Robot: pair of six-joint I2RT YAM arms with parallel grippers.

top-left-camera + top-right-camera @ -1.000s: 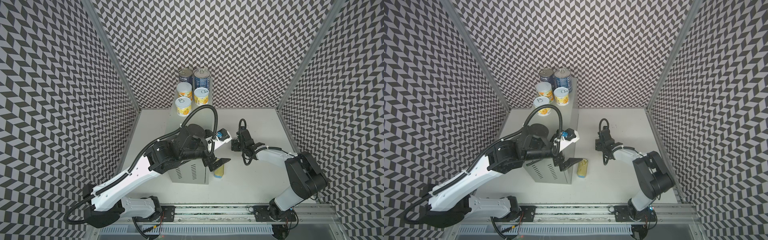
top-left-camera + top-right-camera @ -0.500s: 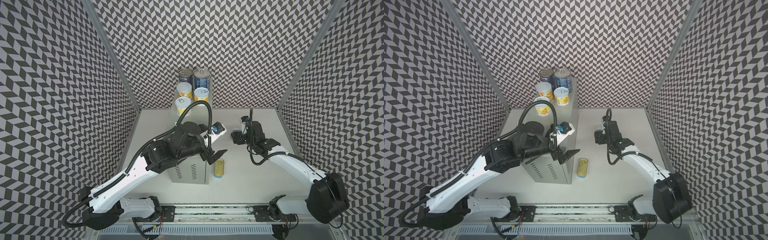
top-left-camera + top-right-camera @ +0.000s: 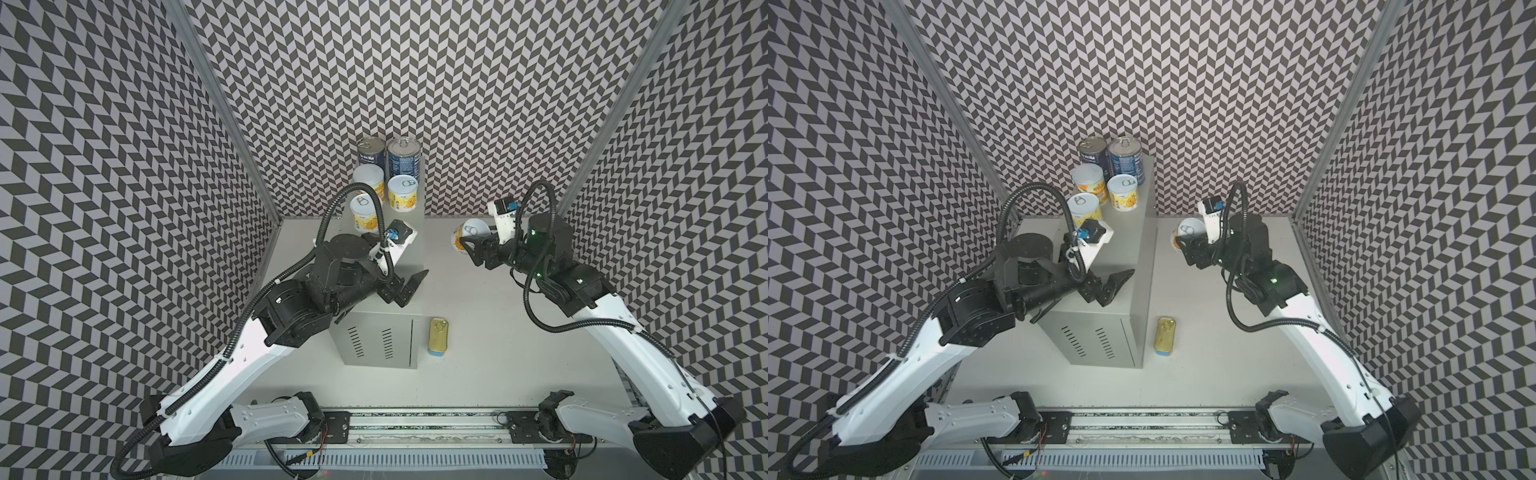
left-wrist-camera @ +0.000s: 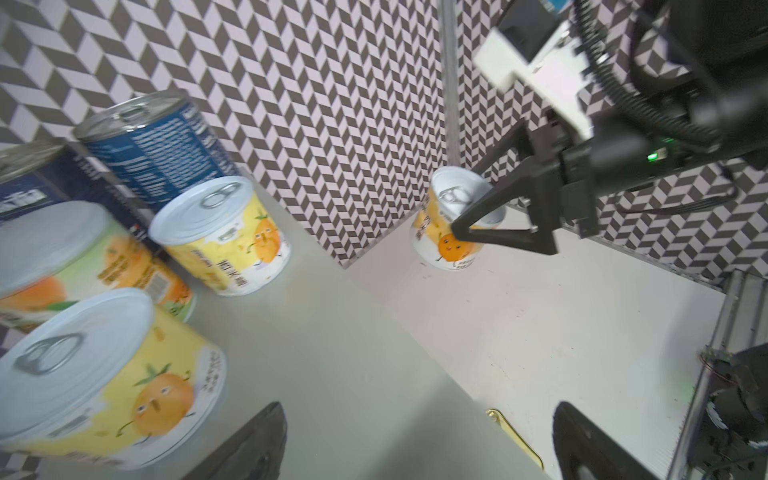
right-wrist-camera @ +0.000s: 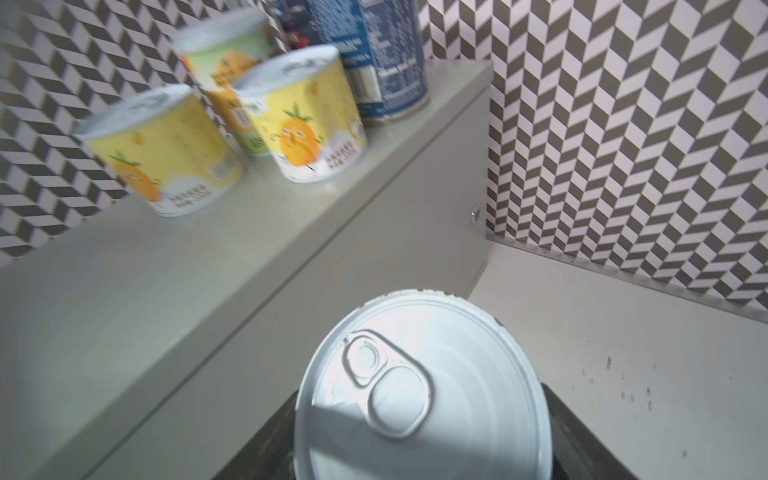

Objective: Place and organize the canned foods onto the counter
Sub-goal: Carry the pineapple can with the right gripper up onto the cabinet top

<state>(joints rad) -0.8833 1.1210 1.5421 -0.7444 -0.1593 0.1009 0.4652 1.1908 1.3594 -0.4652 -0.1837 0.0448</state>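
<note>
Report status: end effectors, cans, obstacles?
Left end effector open, empty, above counter. Right end effector shut on fruit can, beside counter. Gold rectangular tin on tabletop. Left arm overhangs free counter space.

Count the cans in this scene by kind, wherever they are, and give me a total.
Tall dark-blue-labelled cans with silver lids: 2
Short yellow-orange fruit cans with white lids: 4, three on the light-grey metal cabinet, one in the right gripper
Gold-topped rectangular tin on the white tabletop: 1
Total: 7
</note>
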